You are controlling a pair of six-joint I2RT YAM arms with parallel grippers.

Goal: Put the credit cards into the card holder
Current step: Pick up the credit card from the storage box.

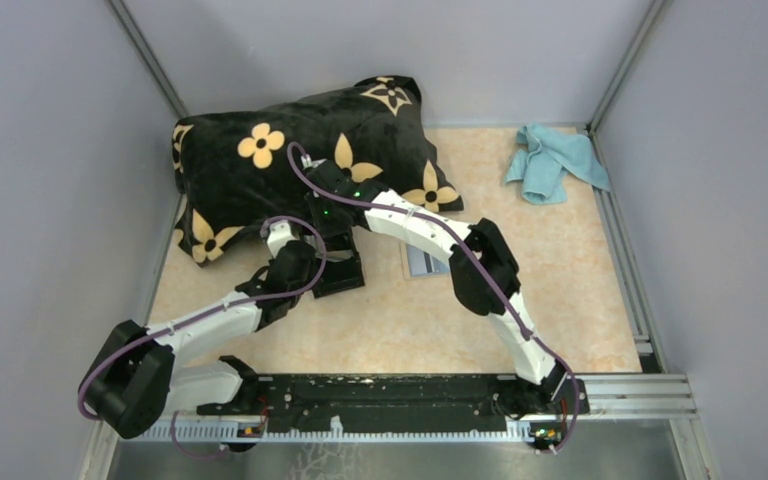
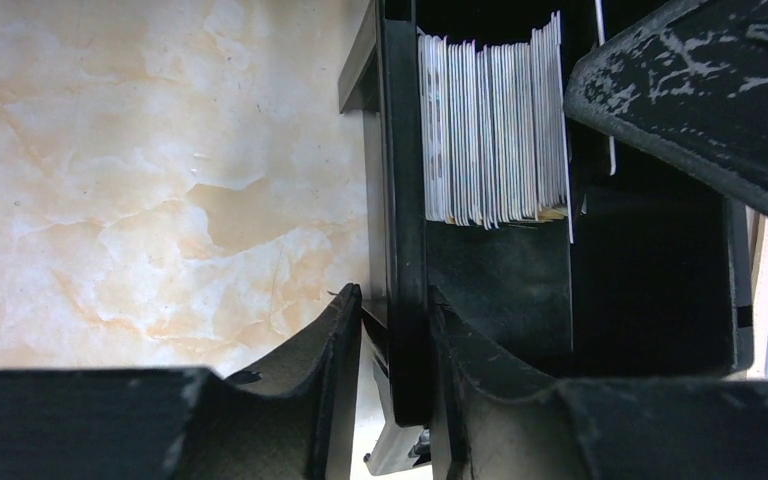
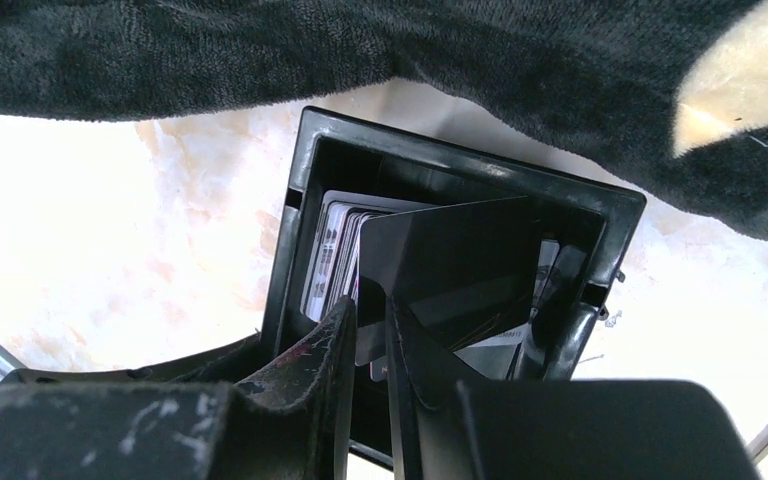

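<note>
So, the dark credit card (image 3: 460,260) looks thin, stiff and slick, so an edge pinch makes sense. That's how the right gripper (image 3: 372,335) has it, at the card holder's (image 3: 295,200) mouth. The left gripper (image 2: 395,315) clamps the holder's wall. Inside there's a tightly packed ribbed row (image 2: 490,120). A grey card (image 1: 426,262) lies just beside it in the holder.

Card holder (image 2: 400,180): black, resting on the table (image 2: 140,180).
Cards (image 2: 490,120): tightly packed, edge-on, inside the holder.
Left gripper (image 2: 395,320): pinching the holder's side wall.
Table: beige marble pattern.
</note>
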